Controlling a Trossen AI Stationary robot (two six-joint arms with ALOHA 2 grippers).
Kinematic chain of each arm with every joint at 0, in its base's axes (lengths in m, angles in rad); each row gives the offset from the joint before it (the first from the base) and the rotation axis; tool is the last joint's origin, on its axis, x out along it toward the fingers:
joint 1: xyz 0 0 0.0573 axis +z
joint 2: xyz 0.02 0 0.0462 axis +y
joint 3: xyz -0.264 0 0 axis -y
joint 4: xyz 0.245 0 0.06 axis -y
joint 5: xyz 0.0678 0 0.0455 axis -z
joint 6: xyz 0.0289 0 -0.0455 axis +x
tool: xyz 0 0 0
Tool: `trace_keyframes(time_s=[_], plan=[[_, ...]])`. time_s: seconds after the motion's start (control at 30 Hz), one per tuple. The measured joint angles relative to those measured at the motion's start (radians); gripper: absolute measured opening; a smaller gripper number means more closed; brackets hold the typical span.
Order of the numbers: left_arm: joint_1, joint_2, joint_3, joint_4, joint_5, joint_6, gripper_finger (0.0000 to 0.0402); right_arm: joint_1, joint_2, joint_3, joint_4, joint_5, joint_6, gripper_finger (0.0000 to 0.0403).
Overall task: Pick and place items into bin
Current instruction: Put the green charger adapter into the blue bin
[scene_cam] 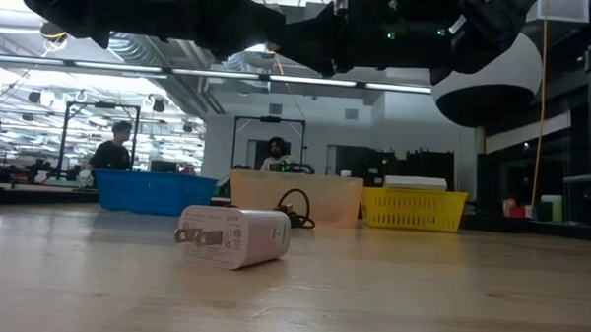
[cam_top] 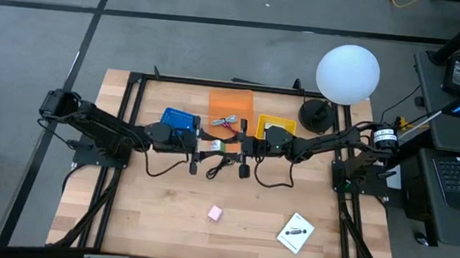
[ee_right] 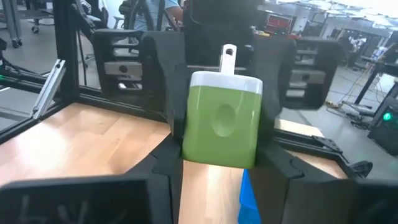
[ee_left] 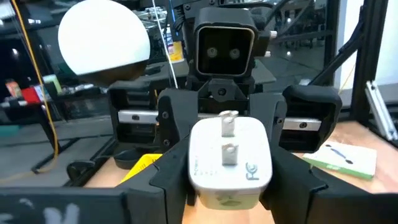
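Held above the middle of the table (cam_top: pixel 155 223), between the two arms: one charger plug (ee_left: pixel 229 155), white with one green face and two metal prongs. Clamped from one end by the left gripper (cam_top: pixel 201 146), fingers closed in against its sides, and from the opposite end by the right gripper (cam_top: pixel 242 147), fingers partly closed and also pressing on it. Just below it on the wood, one black cable (cam_top: pixel 218 168), loosely looped. Nearer the front edge, well apart from both grippers, one small pink piece (cam_top: pixel 214 214) and one white card (cam_top: pixel 295 233) with black marks. Behind the grippers, three bins in a row: blue bin (cam_top: pixel 179 121), contents not possible to tell; orange bin (cam_top: pixel 230 104), with a small bundle of thin cables (cam_top: pixel 229 122) inside; yellow bin (cam_top: pixel 274 121), partly hidden by the right arm.
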Motion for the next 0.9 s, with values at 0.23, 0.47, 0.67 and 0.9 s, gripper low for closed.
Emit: trace_keyframes(time_s=[0.23,0.47,0.67,0.9], plan=[[-0.001,-0.065,-0.001,-0.098,-0.002,0.008,0.0142,0.000,0.000,0.002,-0.007,0.006,0.015,0.0177],[0.000,-0.193,-0.001,-0.264,-0.018,0.011,0.0142,0.001,0.000,0.002,-0.012,0.033,0.015,0.0201],[0.000,-0.302,-0.048,-0.331,-0.025,0.011,0.0142,0.001,-0.019,0.002,-0.045,0.036,0.015,0.0203],[0.000,-0.447,-0.199,-0.261,-0.062,-0.016,0.0142,0.001,-0.101,0.001,-0.200,0.036,0.021,0.0190]])
